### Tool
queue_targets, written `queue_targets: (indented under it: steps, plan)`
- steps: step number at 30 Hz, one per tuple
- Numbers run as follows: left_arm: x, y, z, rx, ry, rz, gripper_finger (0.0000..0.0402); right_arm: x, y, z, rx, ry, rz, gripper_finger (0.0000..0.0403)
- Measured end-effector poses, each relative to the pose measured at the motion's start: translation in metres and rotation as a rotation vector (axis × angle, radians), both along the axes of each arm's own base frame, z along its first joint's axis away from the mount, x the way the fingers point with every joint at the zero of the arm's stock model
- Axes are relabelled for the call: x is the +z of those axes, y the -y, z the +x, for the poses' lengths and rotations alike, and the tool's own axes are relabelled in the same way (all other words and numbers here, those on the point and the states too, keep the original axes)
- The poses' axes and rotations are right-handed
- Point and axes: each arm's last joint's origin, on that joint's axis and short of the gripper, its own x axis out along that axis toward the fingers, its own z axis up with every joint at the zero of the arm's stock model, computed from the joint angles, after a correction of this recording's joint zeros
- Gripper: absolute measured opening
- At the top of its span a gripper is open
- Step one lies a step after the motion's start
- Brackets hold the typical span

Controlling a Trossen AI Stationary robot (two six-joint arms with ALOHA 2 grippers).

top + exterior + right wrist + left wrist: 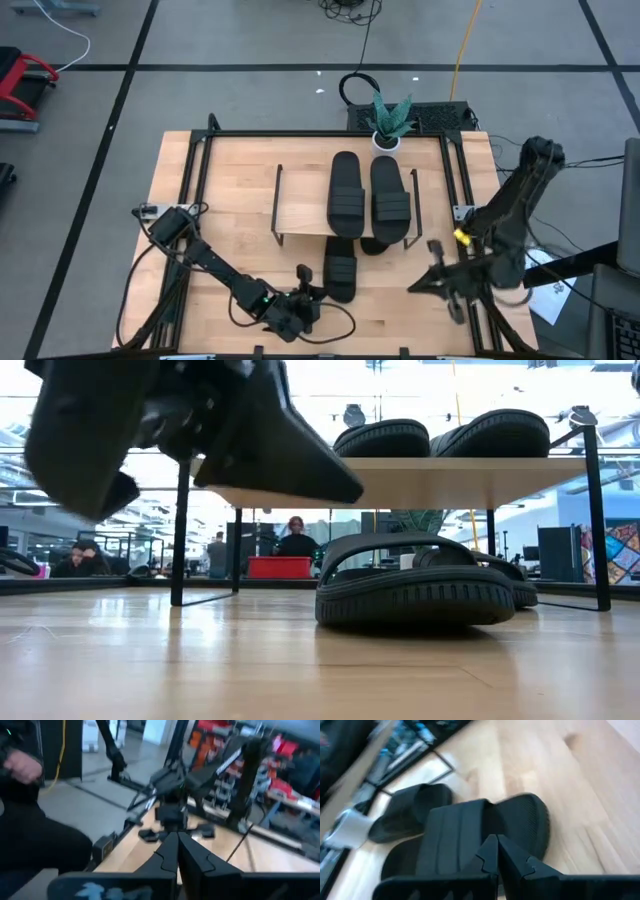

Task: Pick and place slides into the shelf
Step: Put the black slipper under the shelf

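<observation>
Two slides (368, 197) lie side by side on the top board of the shelf (300, 213), so that half of the job looks done. The other two are not yet up there: one slide (341, 270) rests on the tabletop (230, 170) at the front edge of the shelf, and a second one (377, 243) lies partly under the board just beside it, mostly hidden from above. The left gripper (306, 297) hovers low near the front slide, its fingers pressed together and holding nothing, as its wrist view shows with the slide's strap right ahead. The right gripper (437, 275) moves quickly, high over the tabletop's right part, well apart from the slides, its fingers likewise closed and empty. The tabletop is pale wood planking framed by black rails, with a small potted plant (389, 122) at its far edge behind the shelf. Beyond it spreads a grey floor marked with dark tape lines and trailing cables; the level view shows people seated far back in a bright workshop.
</observation>
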Motion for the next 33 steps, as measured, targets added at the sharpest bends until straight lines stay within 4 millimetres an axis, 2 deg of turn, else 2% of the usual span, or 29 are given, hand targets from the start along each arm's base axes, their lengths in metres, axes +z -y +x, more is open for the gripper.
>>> queue_targets:
  steps: [2, 5, 10, 14, 19, 23, 28, 33]
  plan:
    - [-0.001, -0.001, 0.001, -0.064, -0.045, 0.030, 0.0008, 0.000, 0.014, -0.009, 0.005, 0.023, 0.006, 0.0000]
    - [-0.004, -0.002, -0.001, -0.120, -0.103, 0.109, 0.0012, -0.012, 0.034, -0.021, 0.000, 0.033, 0.059, 0.0000]
    - [-0.007, -0.008, -0.001, -0.103, -0.141, 0.161, 0.0057, -0.040, 0.050, -0.032, 0.002, 0.045, 0.165, 0.0000]
    - [-0.007, -0.013, 0.002, -0.090, -0.151, 0.176, 0.0118, -0.054, 0.055, -0.036, 0.010, 0.075, 0.170, 0.0000]
    - [-0.007, -0.025, 0.010, -0.058, -0.151, 0.167, 0.0199, -0.052, 0.057, -0.037, 0.011, 0.092, 0.178, 0.0000]
    - [-0.007, -0.035, 0.015, -0.040, -0.158, 0.169, 0.0246, -0.052, 0.057, -0.037, 0.012, 0.097, 0.159, 0.0000]
    - [-0.006, -0.044, 0.023, -0.040, -0.153, 0.159, 0.0277, -0.053, 0.057, -0.037, 0.011, 0.097, 0.158, 0.0000]
    - [-0.005, -0.055, 0.031, -0.026, -0.141, 0.106, 0.0279, -0.053, 0.057, -0.037, 0.011, 0.092, 0.148, 0.0000]
